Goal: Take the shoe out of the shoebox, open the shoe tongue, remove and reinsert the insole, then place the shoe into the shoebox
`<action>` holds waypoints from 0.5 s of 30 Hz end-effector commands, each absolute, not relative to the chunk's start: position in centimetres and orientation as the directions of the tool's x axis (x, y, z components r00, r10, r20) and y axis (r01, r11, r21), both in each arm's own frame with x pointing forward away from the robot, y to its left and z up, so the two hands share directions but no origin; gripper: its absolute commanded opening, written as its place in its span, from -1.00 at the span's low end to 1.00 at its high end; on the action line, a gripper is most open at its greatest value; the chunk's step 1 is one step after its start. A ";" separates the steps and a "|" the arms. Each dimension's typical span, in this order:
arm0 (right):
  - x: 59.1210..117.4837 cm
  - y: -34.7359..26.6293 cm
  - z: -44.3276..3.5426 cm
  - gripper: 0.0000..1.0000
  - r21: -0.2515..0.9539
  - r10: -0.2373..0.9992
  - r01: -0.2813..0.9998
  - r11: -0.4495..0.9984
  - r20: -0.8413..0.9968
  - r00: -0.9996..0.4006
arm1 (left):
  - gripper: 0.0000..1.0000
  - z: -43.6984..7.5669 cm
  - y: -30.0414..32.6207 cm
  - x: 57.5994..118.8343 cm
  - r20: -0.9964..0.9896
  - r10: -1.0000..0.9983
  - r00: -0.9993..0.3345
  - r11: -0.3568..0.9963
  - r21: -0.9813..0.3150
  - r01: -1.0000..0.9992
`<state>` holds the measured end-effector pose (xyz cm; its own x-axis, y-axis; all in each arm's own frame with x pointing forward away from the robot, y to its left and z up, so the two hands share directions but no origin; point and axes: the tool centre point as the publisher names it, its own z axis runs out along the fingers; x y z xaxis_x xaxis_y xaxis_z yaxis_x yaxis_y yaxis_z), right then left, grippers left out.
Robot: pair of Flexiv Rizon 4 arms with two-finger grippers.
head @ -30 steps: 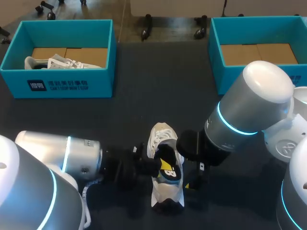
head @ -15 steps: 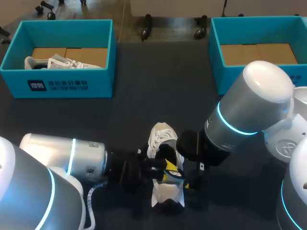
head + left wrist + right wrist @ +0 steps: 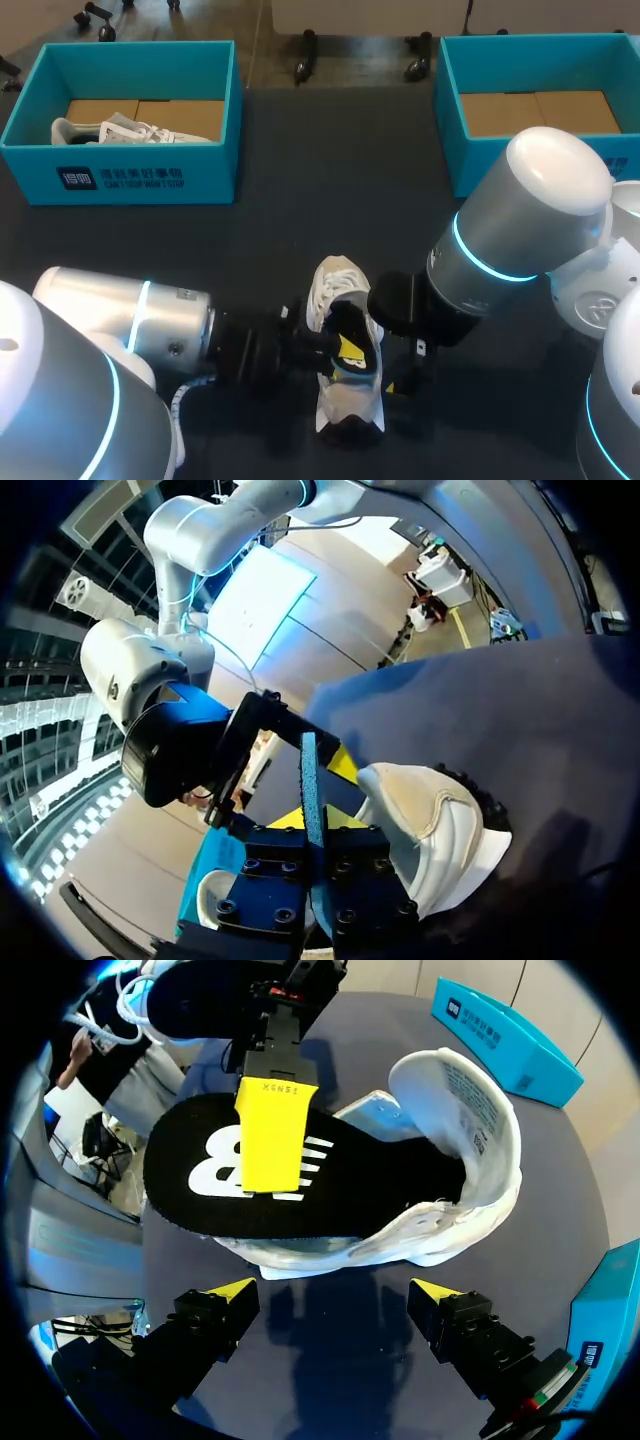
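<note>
**Left gripper** (image 3: 315, 802): clenched on the insole (image 3: 380, 1190). One yellow finger (image 3: 272, 1135) lies flat on the insole's black top face. The other is beneath it, so the insole shows edge-on between the two tips in the left wrist view. The left arm enters from 8 o'clock in the head view, and its gripper ends over the shoe's opening.

**Insole**: black, with a white logo. Its front part sits inside the shoe (image 3: 345, 400) under the tongue (image 3: 465, 1085). Its rear part lies over the rim of the opening, toward the shoe's heel.

**Shoe**: white, upright on its sole on the table (image 3: 300, 200), at 6 o'clock in the head view. It lies roughly along the 12–6 line. The tongue is folded up and back toward 12 o'clock, with its inner face showing.

**Right gripper** (image 3: 330, 1295): released, its fingers spread wide and holding nothing. It hangs just beside the shoe at 3 o'clock, apart from it, with the shoe's side ahead of the tips. The right arm enters from 4 o'clock.

**Boxes**: left box (image 3: 120, 180) at 10 o'clock, holding a second white shoe (image 3: 130, 130). Right box (image 3: 450, 120) at 2 o'clock, with its cardboard floor showing. Both are well apart from the grippers.
</note>
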<state>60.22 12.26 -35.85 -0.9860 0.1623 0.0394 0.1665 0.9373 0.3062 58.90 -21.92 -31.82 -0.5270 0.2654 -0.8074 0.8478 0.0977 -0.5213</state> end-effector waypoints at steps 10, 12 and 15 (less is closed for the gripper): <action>60.1 12.2 -36.0 1.00 0.310 0.162 0.166 0.936 0.037 -0.986 | -1.00 -34.4 -22.5 61.0 -0.831 0.333 -0.445 0.218 -0.391 0.894; 60.1 12.2 -36.0 1.00 0.310 0.162 0.166 0.936 0.037 -0.986 | -1.00 -34.4 -22.4 61.2 -0.830 0.328 -0.451 0.225 -0.395 0.891; 60.1 12.2 -36.0 1.00 0.310 0.162 0.166 0.936 0.037 -0.986 | -1.00 -34.0 -22.2 60.9 -0.824 0.308 -0.476 0.203 -0.432 0.879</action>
